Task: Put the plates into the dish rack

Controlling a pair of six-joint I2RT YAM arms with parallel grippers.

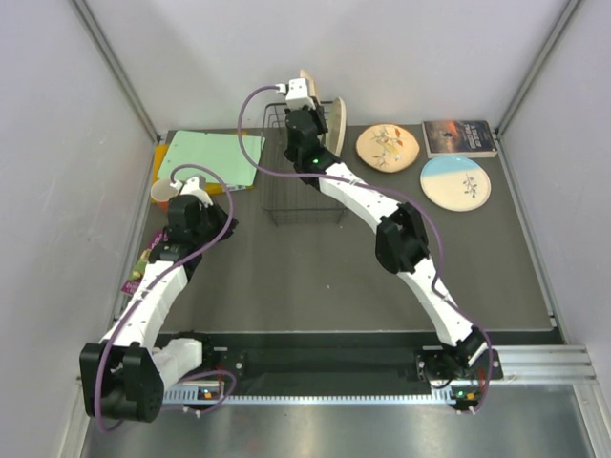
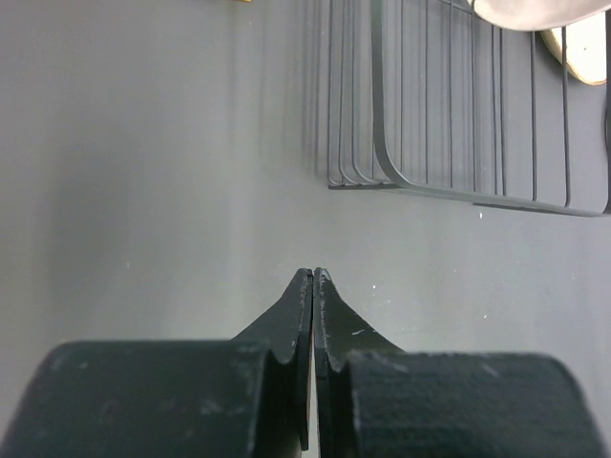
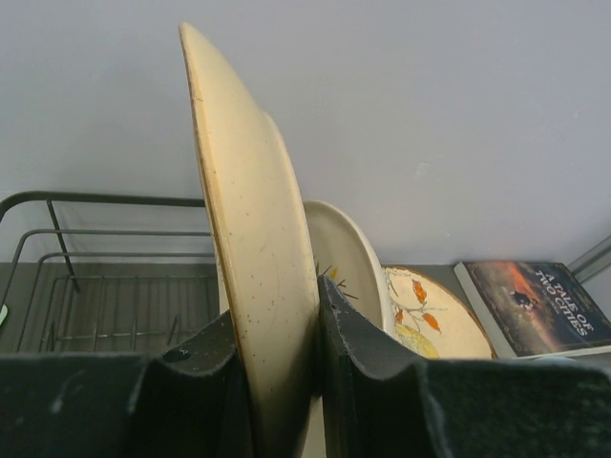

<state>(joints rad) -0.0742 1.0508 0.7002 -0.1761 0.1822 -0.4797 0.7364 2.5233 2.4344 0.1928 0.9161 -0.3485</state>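
My right gripper [image 1: 307, 103] [image 3: 277, 307] is shut on the rim of the plain cream plate [image 1: 305, 76] [image 3: 246, 219]. It holds the plate on edge above the far end of the black wire dish rack [image 1: 304, 186] [image 3: 86, 286]. A patterned plate [image 1: 339, 124] [image 3: 351, 258] stands on edge just right of it, at the rack's far right side. Another peach patterned plate [image 1: 388, 148] [image 3: 434, 320] lies flat on the table, and the blue and white plate [image 1: 456, 181] lies further right. My left gripper [image 1: 202, 212] [image 2: 313, 273] is shut and empty, well above the table left of the rack [image 2: 458, 143].
A green folder [image 1: 212, 160] lies at the back left with a cup [image 1: 164, 193] beside it. A book [image 1: 458, 136] [image 3: 535, 305] lies at the back right. Colourful packets [image 1: 143, 262] sit at the table's left edge. White walls enclose the back and both sides.
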